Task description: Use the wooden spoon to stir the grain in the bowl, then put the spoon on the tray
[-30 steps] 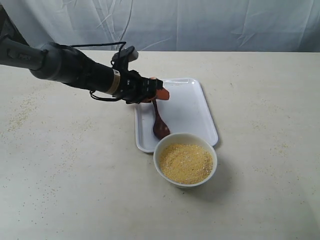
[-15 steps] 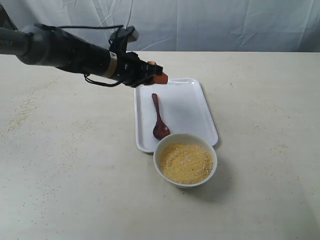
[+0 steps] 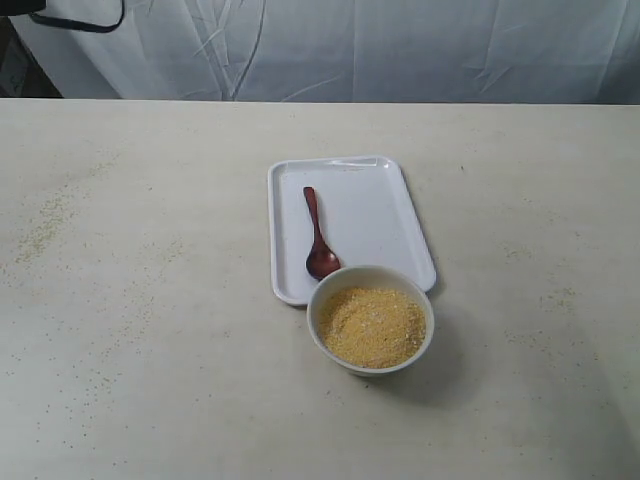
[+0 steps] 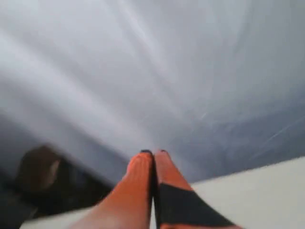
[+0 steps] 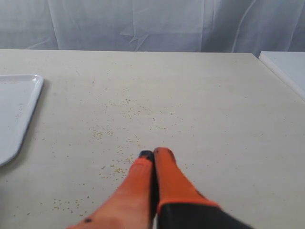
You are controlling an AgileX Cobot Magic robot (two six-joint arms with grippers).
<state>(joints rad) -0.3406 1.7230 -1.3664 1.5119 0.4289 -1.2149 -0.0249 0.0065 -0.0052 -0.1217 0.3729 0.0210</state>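
wooden spoon lies flat inside the tray, in the tray's left half seen from the exterior view, handle toward the tray's far end, scoop toward its near end; nothing grips it; bowl sits at the tray's near edge toward its right corner, rim overlapping that edge, can't tell if resting on it or just in front; spoon scoop just beside the bowl rim; grain fills the bowl, surface roughly level; left gripper has orange fingers pressed together on nothing, pointed at a pale curtain, view blurred; right gripper fingers also pressed together, empty, raised above the table, well apart from the tray; loose grains scattered on the table near it
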